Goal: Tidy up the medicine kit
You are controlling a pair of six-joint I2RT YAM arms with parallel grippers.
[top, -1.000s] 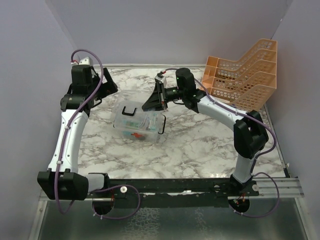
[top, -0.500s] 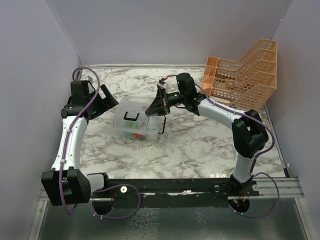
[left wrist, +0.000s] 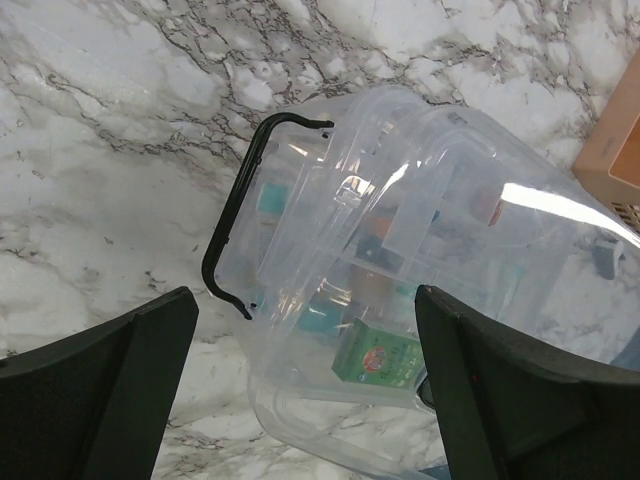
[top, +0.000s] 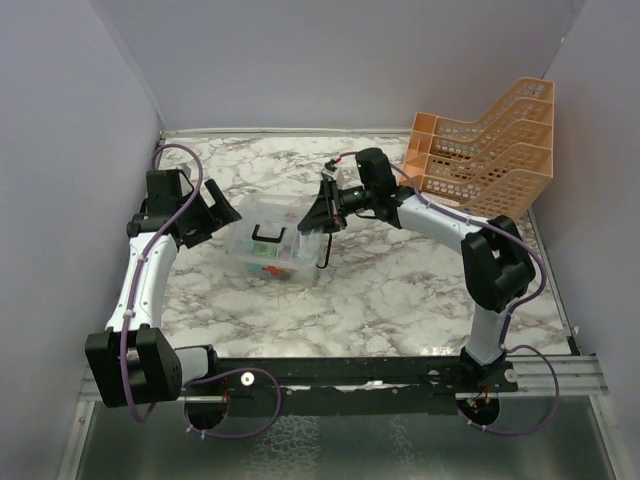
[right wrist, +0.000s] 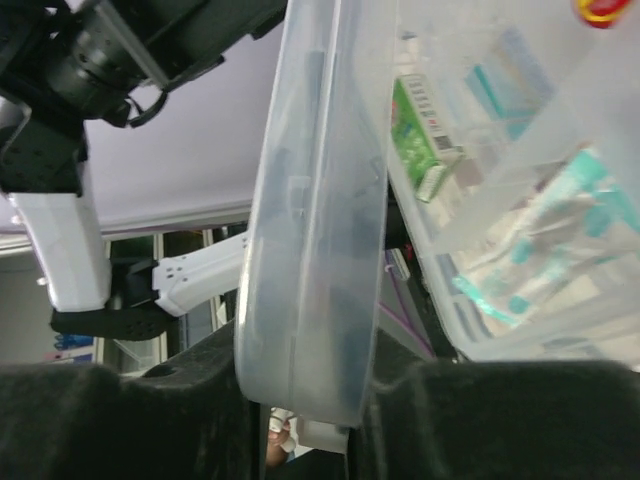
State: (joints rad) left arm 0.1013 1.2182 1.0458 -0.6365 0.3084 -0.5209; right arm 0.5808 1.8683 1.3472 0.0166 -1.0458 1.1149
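Nearest the viewer, one black rail (top: 350, 372) carries the bases of the two arms. Beyond it lies one marble table (top: 400, 290).

We find the one medicine kit (top: 268, 250), a clear box, resting on the table left of centre, between the two grippers. Two black handles show from above: one (top: 265, 236) over the top of the kit, and one (top: 322, 252) at its right end. Through the clear wall we count one green carton (left wrist: 380, 355). Several teal-marked packets (right wrist: 545, 225) lie beside it, but they are too blurred for us to count.

The left gripper (left wrist: 305, 300) sits just left of the kit. Its two fingers (left wrist: 100, 400) are spread wide and touch nothing, and the kit appears in the gap between them.

The right gripper (right wrist: 310, 410) is at the far right side of the kit. Its two fingers are pressed onto the rim of the one clear lid (right wrist: 310, 220), pinching it edge-on. In the right wrist view we see the lid standing apart from the box wall.

Farthest back, at the right rear corner, stands one orange mesh rack (top: 490, 150) with stepped tiers, well apart from the kit.
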